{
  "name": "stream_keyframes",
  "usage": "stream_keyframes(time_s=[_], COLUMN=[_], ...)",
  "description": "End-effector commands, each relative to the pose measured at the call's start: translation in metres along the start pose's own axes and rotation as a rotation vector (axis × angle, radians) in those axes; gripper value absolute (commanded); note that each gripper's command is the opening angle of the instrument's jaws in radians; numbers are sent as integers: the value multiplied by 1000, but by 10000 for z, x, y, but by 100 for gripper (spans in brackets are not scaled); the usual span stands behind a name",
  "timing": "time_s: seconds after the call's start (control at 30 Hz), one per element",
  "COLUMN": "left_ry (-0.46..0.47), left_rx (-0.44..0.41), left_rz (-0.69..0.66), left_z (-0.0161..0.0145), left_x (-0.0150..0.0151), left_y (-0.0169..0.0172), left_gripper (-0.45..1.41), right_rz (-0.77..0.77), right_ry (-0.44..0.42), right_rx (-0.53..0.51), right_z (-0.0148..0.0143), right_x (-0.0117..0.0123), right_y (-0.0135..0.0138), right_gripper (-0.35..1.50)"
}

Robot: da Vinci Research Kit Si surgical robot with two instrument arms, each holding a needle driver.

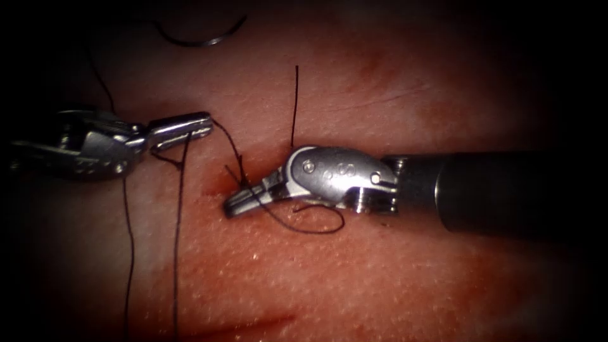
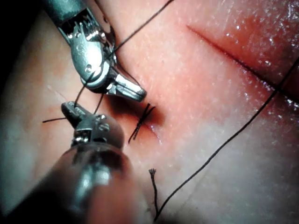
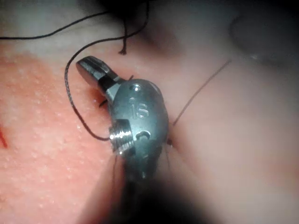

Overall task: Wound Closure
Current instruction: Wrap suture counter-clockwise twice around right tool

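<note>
Left claw (image 1: 183, 128) clamped on thread (image 1: 179, 253), holding strand taut. Right claw (image 1: 244, 201) closed on thread at knot over cut (image 2: 243, 65). Needle (image 1: 199, 39) lies free on tissue (image 1: 380, 278), upper left.

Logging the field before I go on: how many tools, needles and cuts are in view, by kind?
Tools: 2, the left tool shut on the thread, the right tool shut on thread at the cut.
Needles: 1, the needle lying free on the tissue.
Cuts: 2.
Total: 5.
</note>
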Motion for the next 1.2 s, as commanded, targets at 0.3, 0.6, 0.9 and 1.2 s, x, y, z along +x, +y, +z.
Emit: stream_keyframes(time_s=[0.3,0.6,0.9,1.2], left_ry=[4,8,-2,24], left_rx=[-30,-56,-84,-99], left_rz=[-10,-40,-62,-64], left_z=[11,2,22,37], left_x=[-30,-28,-12,39], left_y=[45,66,100,98], left_gripper=[-45,-45,-45,-45], right_rz=[63,166,273,149], right_ry=[221,331,320,-45], right_rx=[-58,-202,-508,-600], right_z=[7,-3,-8,-10], right_x=[18,23,37,37], right_y=[9,17,26,27], right_gripper=[-35,29,101,118])
